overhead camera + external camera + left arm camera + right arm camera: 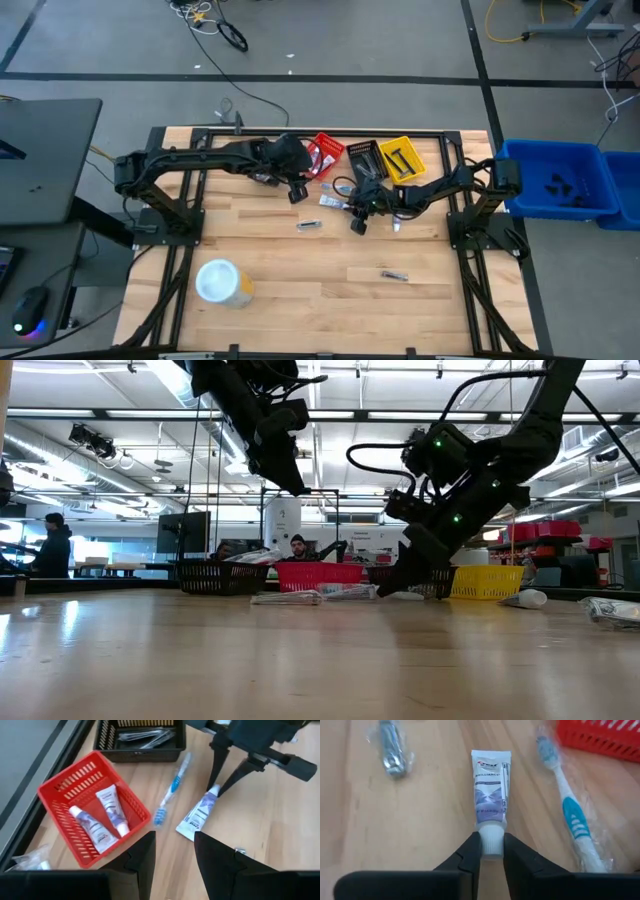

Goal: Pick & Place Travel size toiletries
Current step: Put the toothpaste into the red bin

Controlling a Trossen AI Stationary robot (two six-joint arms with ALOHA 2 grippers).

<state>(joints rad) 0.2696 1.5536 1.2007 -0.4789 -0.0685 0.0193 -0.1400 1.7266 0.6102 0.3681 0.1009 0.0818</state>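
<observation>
Beside the red basket (95,807), right gripper (491,851) clenched on toothpaste tube (491,795), toothbrush (570,810) alongside, left gripper (172,855) released above.

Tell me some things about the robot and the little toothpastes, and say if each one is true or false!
1. The right gripper is pinching the cap end of a toothpaste tube. True.
2. The red basket has nothing in it. False: two small tubes lie inside it.
3. A blue and white toothbrush lies on the table beside the red basket. True.
4. The left gripper is holding the toothbrush. False: its fingers are open and hold nothing, above the table.
5. The tube in the right gripper is already in the yellow basket. False: it is down on the wooden table.
</observation>
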